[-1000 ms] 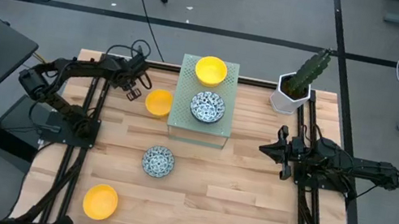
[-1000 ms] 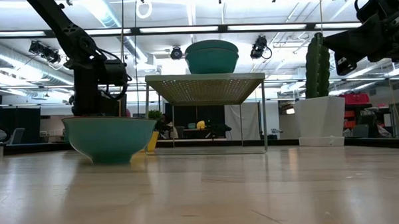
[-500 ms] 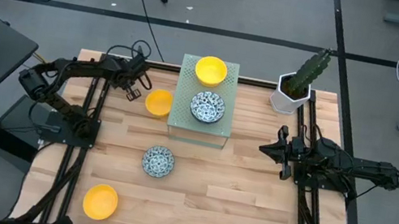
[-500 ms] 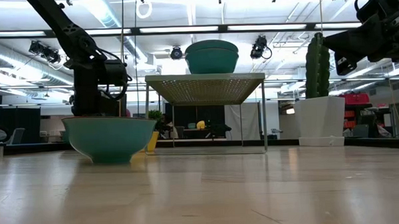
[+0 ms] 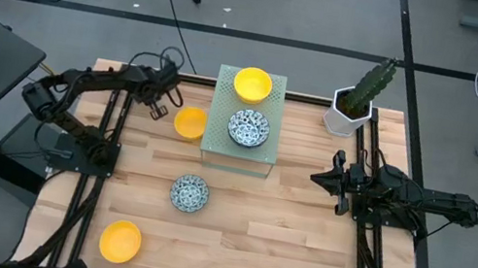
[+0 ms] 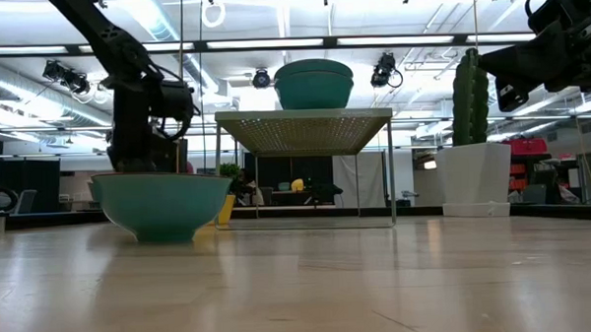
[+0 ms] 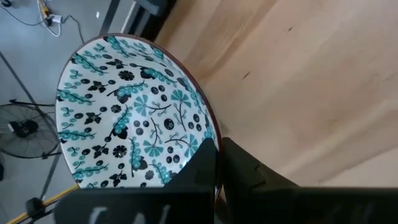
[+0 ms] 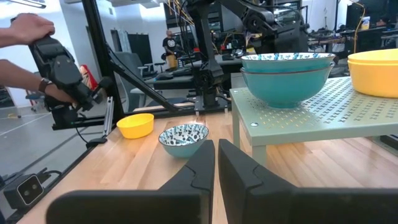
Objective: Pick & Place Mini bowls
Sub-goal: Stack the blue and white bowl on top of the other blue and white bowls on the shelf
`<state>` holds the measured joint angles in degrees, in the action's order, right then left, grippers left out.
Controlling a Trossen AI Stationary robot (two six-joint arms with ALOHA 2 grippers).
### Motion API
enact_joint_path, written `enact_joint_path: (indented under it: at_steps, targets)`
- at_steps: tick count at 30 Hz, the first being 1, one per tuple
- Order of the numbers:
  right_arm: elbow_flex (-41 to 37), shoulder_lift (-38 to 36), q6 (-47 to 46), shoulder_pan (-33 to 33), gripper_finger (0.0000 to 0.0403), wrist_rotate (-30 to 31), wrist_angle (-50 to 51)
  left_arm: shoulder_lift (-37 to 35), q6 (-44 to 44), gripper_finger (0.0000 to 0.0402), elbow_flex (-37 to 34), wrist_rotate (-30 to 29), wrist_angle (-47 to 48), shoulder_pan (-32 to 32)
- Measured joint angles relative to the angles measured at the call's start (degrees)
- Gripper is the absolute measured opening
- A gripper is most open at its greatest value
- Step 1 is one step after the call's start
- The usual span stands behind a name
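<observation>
Left wrist view shows me the step in hand: the left gripper (image 7: 216,149) is closed on the rim of a patterned bowl (image 7: 124,118), with one finger inside and one outside. In the high view this gripper (image 5: 161,106) is left of the rack (image 5: 216,150), near the rack's back corner and close to the table edge. The held bowl is mostly hidden under the gripper there. I cannot tell if it rests on the wood or is already a little lifted.

A round bowl has no long axis. Its mouth faces the wrist camera, so I look straight into the pattern, and the pinched part of the rim is the side nearest the gripper.

I judge that the grasp is made and the lift comes next. A yellow bowl (image 5: 189,123) lies between the gripper and the rack, just beside the rack's left side. On the rack top I see a yellow bowl (image 5: 253,84) at the back and patterned bowls (image 5: 248,128) at the front. If the rack is the goal, the move needs to go up first, above the rack top, and then sideways over the yellow one.

The right gripper (image 5: 318,179) waits to the right of the rack, its fingers nearly together and empty.
</observation>
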<state>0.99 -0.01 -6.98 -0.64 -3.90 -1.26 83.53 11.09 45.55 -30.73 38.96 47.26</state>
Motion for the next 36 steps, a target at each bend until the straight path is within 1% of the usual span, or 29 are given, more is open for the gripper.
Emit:
enact_joint_path:
  at_steps: [13, 26, 36]
  targets:
    - [0.0, 0.0, 0.0, 0.0, 0.0027, 0.0, 0.0, -3.3, -1.1, 0.0011, 13.0, -1.3, 14.0, -2.4]
    - [0.0, 0.0, 0.0, 0.0, 0.0027, 0.0, 0.0, -3.4, -2.7, 0.0011, 29.0, -3.1, 25.3, -7.6]
    - [0.0, 0.0, 0.0, 0.0, 0.0027, 0.0, 0.0, -3.4, -1.4, 0.0010, 42.7, -4.3, 32.3, -11.9]
